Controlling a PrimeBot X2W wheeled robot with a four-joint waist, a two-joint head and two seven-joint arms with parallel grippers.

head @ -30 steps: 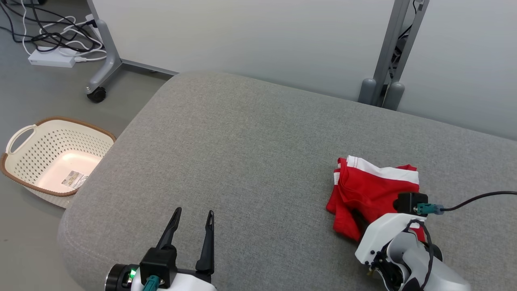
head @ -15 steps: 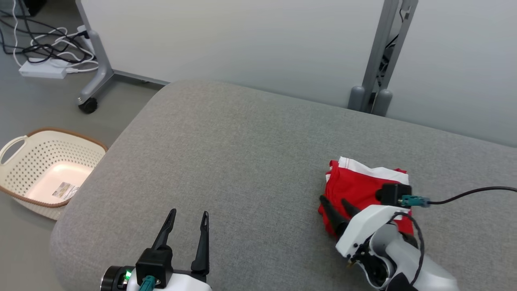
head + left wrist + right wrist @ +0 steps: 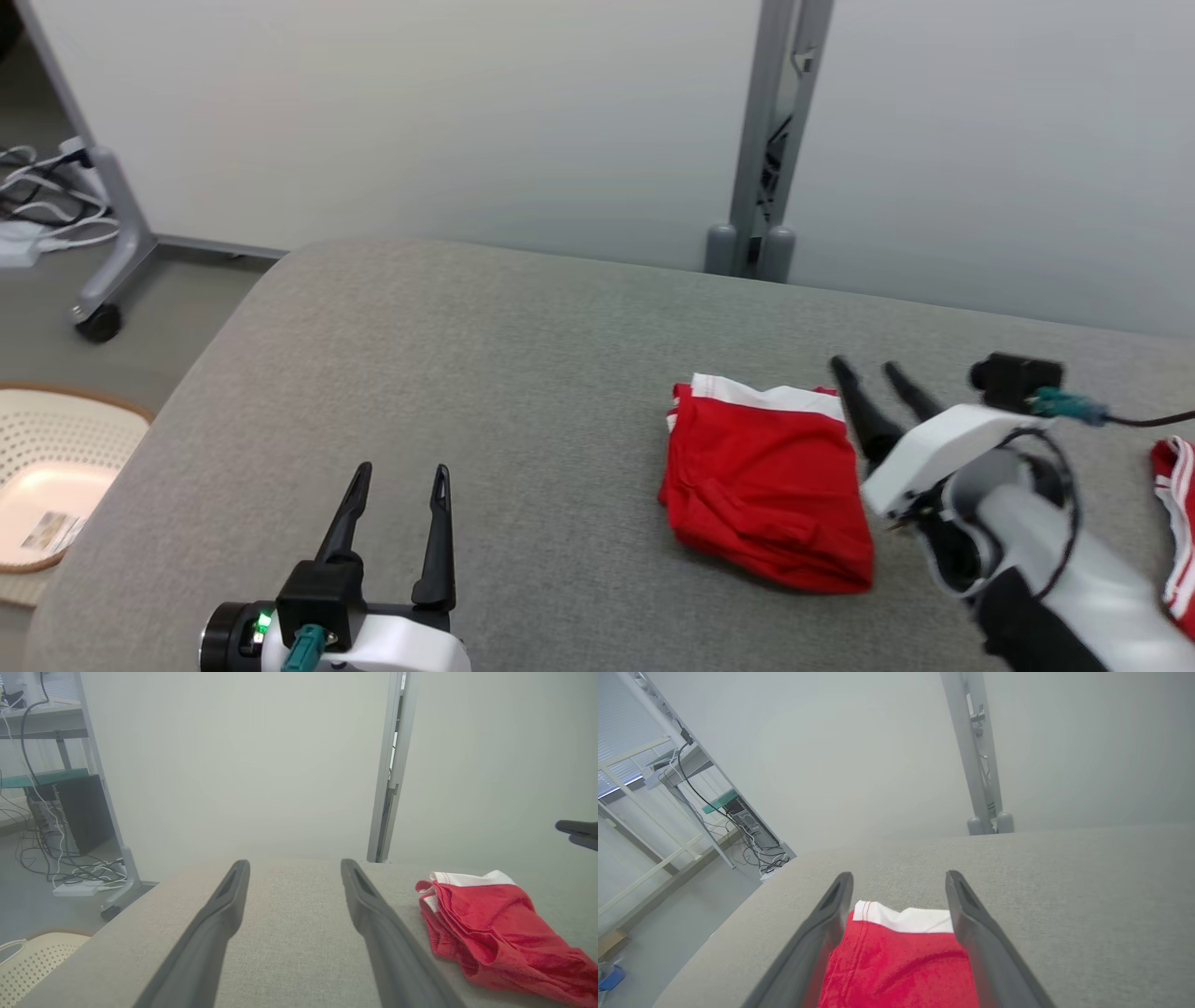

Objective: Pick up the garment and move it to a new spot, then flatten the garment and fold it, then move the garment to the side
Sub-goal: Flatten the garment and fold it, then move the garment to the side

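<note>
Your basket (image 3: 58,437) sits on the floor off the left end of the worktop (image 3: 467,373). It is cream and perforated with a brown rim, and a small printed slip (image 3: 45,530) lies on its bottom. The garment (image 3: 766,481), red with a white band, lies folded on the right half of the grey worktop. Your right claw (image 3: 862,366) is spread wide and holds nothing. It is just beside the garment's right edge, and the left wrist view shows its tips raised above the surface. Your left claw (image 3: 401,469) is also spread and empty, over the near left of the worktop, well apart from the garment. Another red-and-white cloth (image 3: 1174,523) lies at the far right edge.
</note>
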